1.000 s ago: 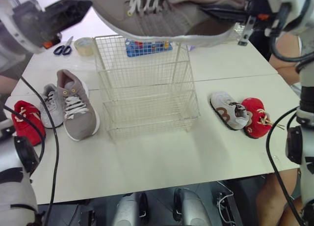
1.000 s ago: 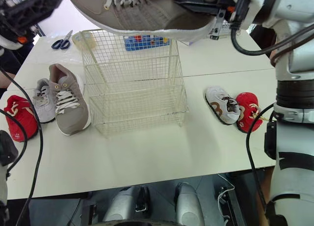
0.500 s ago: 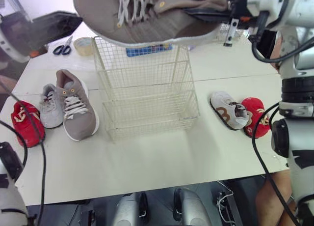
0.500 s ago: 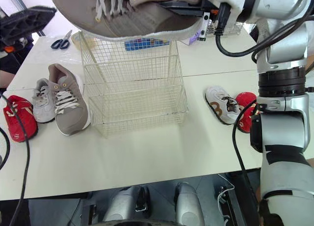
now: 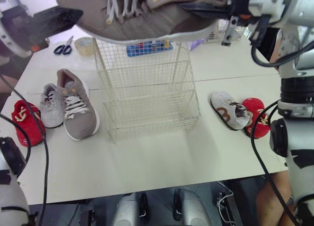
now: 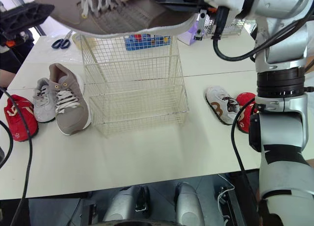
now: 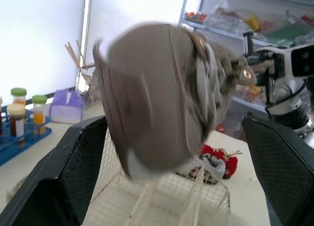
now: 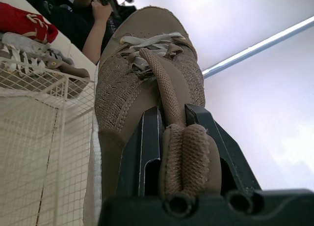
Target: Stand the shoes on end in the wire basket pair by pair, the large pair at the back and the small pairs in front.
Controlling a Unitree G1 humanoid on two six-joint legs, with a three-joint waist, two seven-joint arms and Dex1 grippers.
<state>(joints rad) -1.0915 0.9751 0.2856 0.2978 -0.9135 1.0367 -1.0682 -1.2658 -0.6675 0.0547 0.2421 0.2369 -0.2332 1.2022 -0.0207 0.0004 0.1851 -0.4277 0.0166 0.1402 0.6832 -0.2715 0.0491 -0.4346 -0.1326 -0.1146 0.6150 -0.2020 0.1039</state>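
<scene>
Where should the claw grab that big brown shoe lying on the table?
By the heel collar, from above: the brown shoe sits on its sole with its opening facing up, and the small grey shoe crowds its left side.

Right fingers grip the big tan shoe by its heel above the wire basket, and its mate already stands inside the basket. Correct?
Not quite. The left eye view shows the wire basket with nothing in it; the mate lies on the table to the basket's left. The rest holds: the right gripper is shut on the big tan shoe at its heel, above the basket.
</scene>
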